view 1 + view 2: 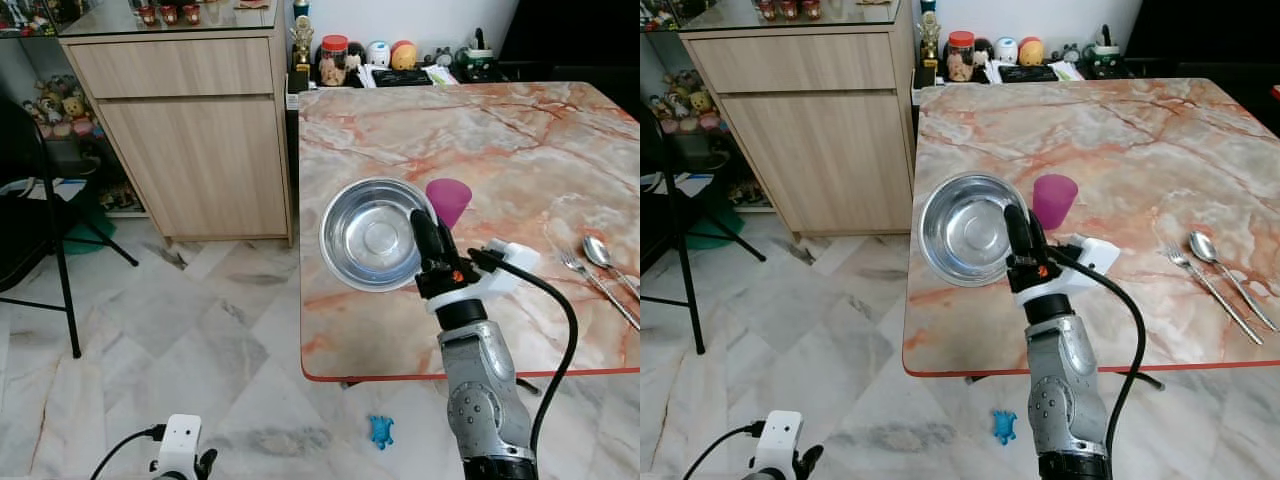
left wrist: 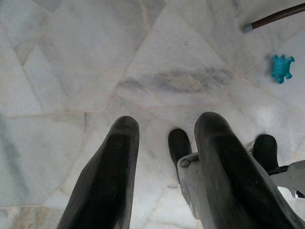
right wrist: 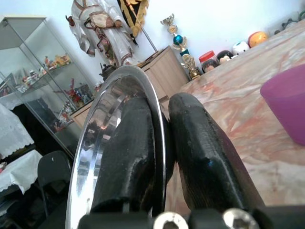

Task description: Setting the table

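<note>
Right wrist view: the right gripper (image 3: 164, 148) pinches the rim of the steel bowl (image 1: 372, 233) — one finger inside, one outside. The bowl hangs tilted over the marble table's (image 1: 520, 150) near-left corner, just beside the purple cup (image 1: 449, 201) — fork (image 1: 598, 285) and spoon (image 1: 610, 261) lie well apart to the right. The left gripper (image 2: 167, 176) dangles open above the floor.

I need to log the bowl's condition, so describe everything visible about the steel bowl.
The steel bowl is round, shiny and metallic-looking, with a thin rolled rim and a flat centre; it appears empty. It is tilted, its inside facing the camera, over the near left part of the marble table. The right gripper pinches its rim, one finger inside and one outside. The purple cup stands just beside it.
</note>
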Robot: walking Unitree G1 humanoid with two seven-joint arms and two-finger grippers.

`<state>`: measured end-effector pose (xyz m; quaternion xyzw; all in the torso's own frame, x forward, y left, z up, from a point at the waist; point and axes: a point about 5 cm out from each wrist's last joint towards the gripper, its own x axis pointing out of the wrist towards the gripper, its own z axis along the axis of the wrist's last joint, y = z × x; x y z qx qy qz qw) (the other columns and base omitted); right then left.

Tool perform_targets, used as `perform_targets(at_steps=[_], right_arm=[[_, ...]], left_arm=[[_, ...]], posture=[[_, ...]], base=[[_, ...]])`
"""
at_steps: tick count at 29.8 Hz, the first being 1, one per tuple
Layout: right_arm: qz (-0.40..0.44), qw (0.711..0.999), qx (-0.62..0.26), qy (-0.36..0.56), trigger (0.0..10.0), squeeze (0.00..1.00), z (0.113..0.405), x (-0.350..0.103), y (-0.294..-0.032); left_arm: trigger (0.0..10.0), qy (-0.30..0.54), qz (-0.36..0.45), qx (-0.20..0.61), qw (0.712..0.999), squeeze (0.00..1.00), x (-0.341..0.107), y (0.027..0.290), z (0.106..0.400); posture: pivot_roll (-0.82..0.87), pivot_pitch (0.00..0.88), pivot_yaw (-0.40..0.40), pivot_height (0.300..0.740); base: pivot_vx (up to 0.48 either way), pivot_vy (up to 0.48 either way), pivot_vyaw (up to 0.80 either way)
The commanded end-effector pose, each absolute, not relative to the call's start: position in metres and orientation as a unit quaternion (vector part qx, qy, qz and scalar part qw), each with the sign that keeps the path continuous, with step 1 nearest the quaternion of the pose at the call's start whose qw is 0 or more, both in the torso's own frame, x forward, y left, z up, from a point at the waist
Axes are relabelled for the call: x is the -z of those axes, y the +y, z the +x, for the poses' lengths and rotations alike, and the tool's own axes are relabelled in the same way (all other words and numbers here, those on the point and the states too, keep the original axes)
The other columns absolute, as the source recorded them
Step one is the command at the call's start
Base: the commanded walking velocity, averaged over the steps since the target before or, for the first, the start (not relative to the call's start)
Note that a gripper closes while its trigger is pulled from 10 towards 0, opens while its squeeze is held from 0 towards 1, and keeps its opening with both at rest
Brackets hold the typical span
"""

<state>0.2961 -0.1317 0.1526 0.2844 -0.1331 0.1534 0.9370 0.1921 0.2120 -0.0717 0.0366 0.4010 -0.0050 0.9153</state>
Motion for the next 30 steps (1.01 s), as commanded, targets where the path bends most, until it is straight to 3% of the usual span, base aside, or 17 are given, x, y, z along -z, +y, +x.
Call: perform_targets(at_steps=[1,30], right_arm=[[0.289,0.935,-0.152,-0.137,10.0,0.00,0.2889,-0.1503,-0.1320],[0.249,0.946,-0.154,-0.136,10.0,0.00,0.2881,-0.1513,-0.1313]], left_arm=[[10.0,0.416,0.042,0.010,0.908,0.00,0.0761,0.2102,0.1854],[10.0,0.416,0.040,0.009,0.908,0.00,0.0761,0.2097,0.1855]], posture=[[0.00,0.049,0.005,0.740],[0.00,0.063,0.005,0.740]], base=[[0.000,-0.480,0.00],[0.000,-0.480,0.00]])
